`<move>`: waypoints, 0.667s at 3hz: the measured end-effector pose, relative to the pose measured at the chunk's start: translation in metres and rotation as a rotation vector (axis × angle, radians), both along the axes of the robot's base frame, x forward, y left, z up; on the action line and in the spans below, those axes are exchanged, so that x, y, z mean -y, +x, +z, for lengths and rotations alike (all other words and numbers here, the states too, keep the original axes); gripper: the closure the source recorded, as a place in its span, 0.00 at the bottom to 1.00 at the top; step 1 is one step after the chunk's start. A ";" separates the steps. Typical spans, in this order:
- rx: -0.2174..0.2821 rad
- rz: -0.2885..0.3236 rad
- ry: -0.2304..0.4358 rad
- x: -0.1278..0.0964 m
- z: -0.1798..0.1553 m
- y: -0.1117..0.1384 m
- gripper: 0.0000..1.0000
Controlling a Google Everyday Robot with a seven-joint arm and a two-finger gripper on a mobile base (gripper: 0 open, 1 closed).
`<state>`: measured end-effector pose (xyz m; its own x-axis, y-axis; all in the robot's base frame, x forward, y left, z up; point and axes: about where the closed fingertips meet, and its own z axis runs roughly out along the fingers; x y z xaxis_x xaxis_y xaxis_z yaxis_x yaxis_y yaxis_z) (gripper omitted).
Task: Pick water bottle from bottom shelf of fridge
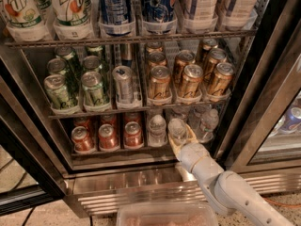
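The fridge (263, 93) stands open with wire racks. On the bottom shelf (117, 150), several small clear water bottles stand right of centre, one of them (157, 129) in the lane left of the gripper. My gripper (181, 138) reaches up from the lower right into the bottom shelf. Its pale fingers (192, 135) sit on either side of the front water bottle (178, 127) and close against its lower body. That bottle stands upright on the rack. More bottles (207, 121) stand behind and to its right.
Red soda cans (107, 136) fill the left lanes of the bottom shelf. Gold cans (188, 81) and green cans (94, 89) sit on the rack above, with large bottles on top. A ribbed steel base panel (136, 194) and a clear tray (164, 215) lie below.
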<state>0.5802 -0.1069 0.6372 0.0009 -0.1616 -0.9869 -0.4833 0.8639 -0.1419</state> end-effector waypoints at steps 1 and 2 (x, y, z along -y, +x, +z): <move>0.006 0.005 0.006 0.000 0.004 -0.002 1.00; 0.011 0.012 0.010 0.000 0.011 -0.005 1.00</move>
